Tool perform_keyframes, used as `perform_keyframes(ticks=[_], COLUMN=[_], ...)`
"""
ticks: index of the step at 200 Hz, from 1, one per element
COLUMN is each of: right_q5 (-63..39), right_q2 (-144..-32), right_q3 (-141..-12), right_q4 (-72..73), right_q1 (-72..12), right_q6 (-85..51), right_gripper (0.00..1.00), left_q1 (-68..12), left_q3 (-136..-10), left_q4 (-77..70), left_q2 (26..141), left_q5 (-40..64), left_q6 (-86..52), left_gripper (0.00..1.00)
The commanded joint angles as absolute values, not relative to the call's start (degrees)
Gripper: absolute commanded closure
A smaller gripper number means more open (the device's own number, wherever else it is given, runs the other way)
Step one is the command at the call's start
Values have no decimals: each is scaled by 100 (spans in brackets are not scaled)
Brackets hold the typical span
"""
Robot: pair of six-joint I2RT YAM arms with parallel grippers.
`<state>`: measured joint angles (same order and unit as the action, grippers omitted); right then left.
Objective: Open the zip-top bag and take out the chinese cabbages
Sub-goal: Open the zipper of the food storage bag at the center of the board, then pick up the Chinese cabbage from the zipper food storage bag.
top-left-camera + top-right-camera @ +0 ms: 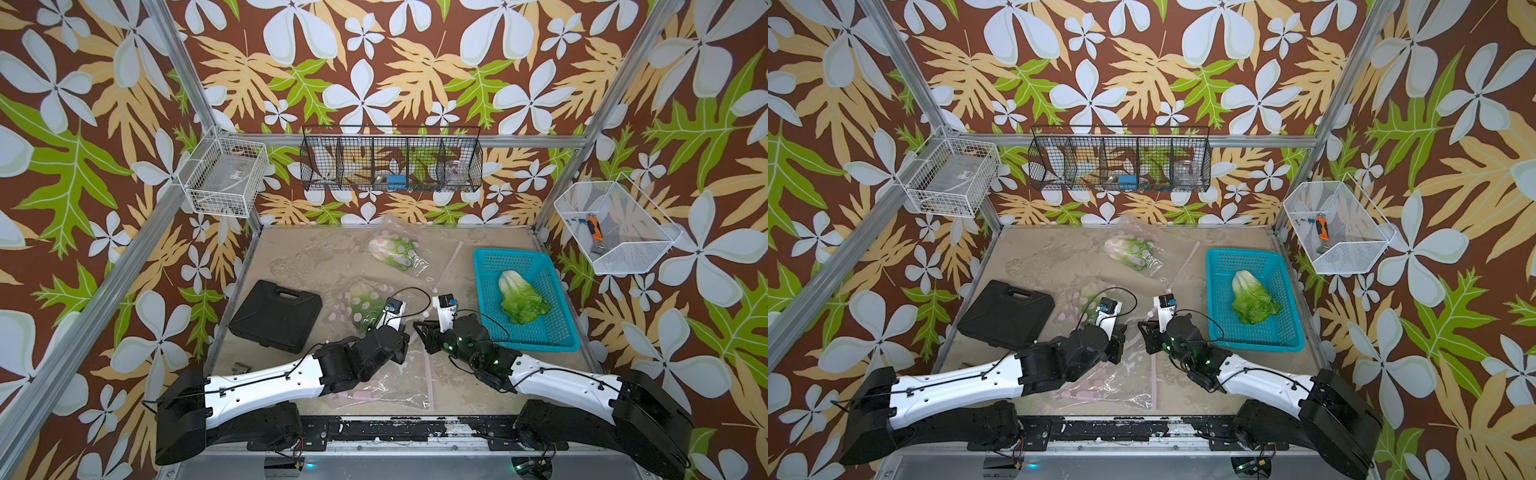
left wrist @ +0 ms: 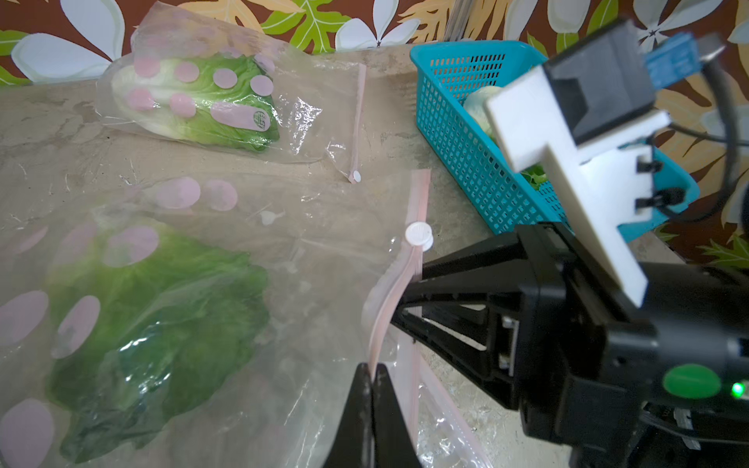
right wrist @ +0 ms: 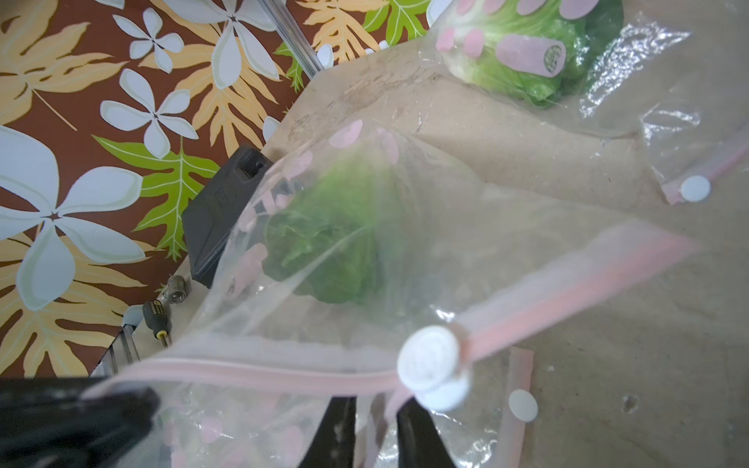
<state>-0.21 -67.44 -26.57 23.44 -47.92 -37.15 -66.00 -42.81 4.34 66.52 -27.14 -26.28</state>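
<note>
A clear zip-top bag (image 1: 353, 299) with pink dots lies mid-table and holds one of the chinese cabbages (image 2: 154, 324). My left gripper (image 2: 371, 370) is shut on the bag's pink zip strip (image 2: 379, 324). Facing it, my right gripper (image 3: 377, 405) has its jaws slightly apart, with the bag's edge loose between them, just below the white slider (image 3: 431, 366). Farther back, a second bag (image 1: 409, 262) holds another cabbage (image 1: 390, 249). One more cabbage (image 1: 521, 299) lies bare in the blue basket (image 1: 484, 286).
A black case (image 1: 276, 316) lies left of the bag, with a small metal part (image 1: 241, 368) near it. An empty clear bag (image 1: 386, 395) lies at the front under my left arm. Wire baskets (image 1: 390, 160) hang on the walls.
</note>
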Motion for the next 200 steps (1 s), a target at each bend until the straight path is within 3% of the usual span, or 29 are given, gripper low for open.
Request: perform_keyframes(ticks=[1, 72, 108, 136, 166, 200], right_q5=[-167, -98, 515, 301, -146, -1734], right_q2=[-6605, -5639, -5423, -5285, -5420, -5333], right_q3=[-2895, -3254, -3352, -3439, -3713, -3500], right_q4=[1878, 901, 353, 259, 197, 1106], right_q1=[-4790, -4790, -4464, -3936, -3916, -3929], right_q6=[-3601, -3523, -3076, -3102, -2654, -2783], right_gripper=[80, 74, 43, 33, 37, 69], left_q1=[-6599, -6596, -6592, -6598, -6596, -6592], left_q3=[-4258, -4297, -4335, -4255, -4232, -4262], left_q4=[176, 24, 97, 82, 40, 36], left_q2=[6722, 6882, 6849, 6794, 6820, 6863], left_q5=[-2821, -2979, -2936, -2937, -2858, -2906], left_q6=[-2531, -2557, -2549, -2575, -2564, -2573], left_gripper=[100, 100, 100, 100, 100, 100])
